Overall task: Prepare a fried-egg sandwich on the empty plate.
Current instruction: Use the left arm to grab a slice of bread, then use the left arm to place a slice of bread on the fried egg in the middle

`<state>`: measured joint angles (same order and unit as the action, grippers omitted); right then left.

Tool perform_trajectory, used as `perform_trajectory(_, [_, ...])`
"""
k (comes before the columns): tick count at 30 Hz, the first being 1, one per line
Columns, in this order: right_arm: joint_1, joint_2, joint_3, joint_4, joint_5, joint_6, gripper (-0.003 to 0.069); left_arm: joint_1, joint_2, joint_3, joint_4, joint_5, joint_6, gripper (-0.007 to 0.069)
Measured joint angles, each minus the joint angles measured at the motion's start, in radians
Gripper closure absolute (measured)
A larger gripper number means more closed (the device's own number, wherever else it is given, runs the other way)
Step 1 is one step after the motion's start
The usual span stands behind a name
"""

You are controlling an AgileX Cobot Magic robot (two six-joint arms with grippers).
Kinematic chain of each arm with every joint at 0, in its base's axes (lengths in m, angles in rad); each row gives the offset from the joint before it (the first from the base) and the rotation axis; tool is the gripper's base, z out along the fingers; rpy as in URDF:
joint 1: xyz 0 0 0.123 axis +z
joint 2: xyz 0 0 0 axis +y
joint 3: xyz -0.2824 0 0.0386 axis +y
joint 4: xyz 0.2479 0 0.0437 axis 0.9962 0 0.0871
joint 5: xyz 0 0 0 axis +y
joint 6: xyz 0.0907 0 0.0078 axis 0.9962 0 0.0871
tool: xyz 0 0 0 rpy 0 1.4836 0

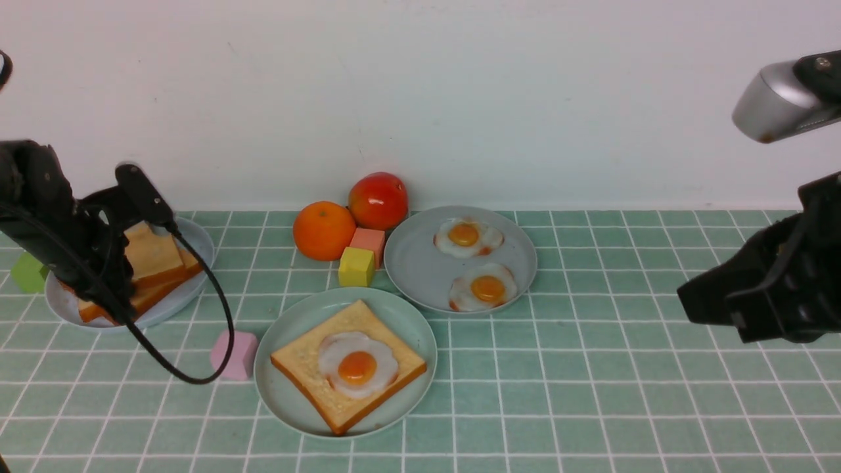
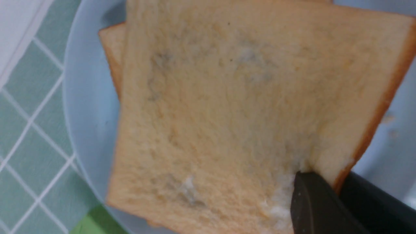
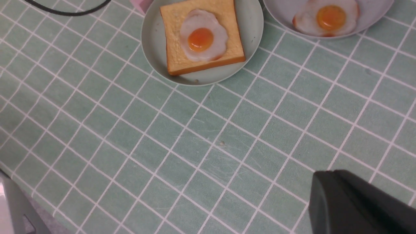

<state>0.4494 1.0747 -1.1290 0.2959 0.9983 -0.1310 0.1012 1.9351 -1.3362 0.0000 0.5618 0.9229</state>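
Mint plate (image 1: 289, 404), pink block (image 1: 234, 355) beside, yellow block (image 1: 356, 267) behind

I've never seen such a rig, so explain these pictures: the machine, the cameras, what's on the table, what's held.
It is a robot with two arms, each ending in a pincer. The wide picture looks forward from between the arms; the other two come from cameras on the wrists. On the tiled table sit three plates: a green plate with toast and a fried egg, a grey plate with two eggs, and a blue plate with stacked toast. An orange, a red fruit and small blocks lie around. The left pincer pinches the corner of the top slice; the right pincer is shut and holds nothing.
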Motion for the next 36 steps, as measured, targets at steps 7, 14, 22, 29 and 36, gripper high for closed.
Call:
perform_trajectory(7, [0.0, 0.0, 0.0, 0.0, 0.022, -0.001, 0.0637, -0.158, -0.204, 0.002, 0.006, 0.16, -0.435, 0.0574])
perform_trajectory(14, [0.0, 0.0, 0.0, 0.0, 0.025, -0.001, 0.0629, -0.518, -0.323, 0.114, 0.179, 0.262, -0.854, 0.0574])
perform_trajectory(22, [0.0, 0.0, 0.0, 0.003, 0.044, -0.001, 0.0627, -0.804, -0.245, 0.148, 0.369, 0.177, -1.102, 0.0576])
perform_trajectory(29, [0.0, 0.0, 0.0, 0.003, 0.06, -0.001, 0.0619, -0.815, -0.156, 0.148, 0.394, 0.145, -1.128, 0.0576])
perform_trajectory(36, [0.0, 0.0, 0.0, 0.003, 0.067, -0.001, 0.0617, -0.815, -0.103, 0.148, 0.396, 0.131, -1.133, 0.0576])
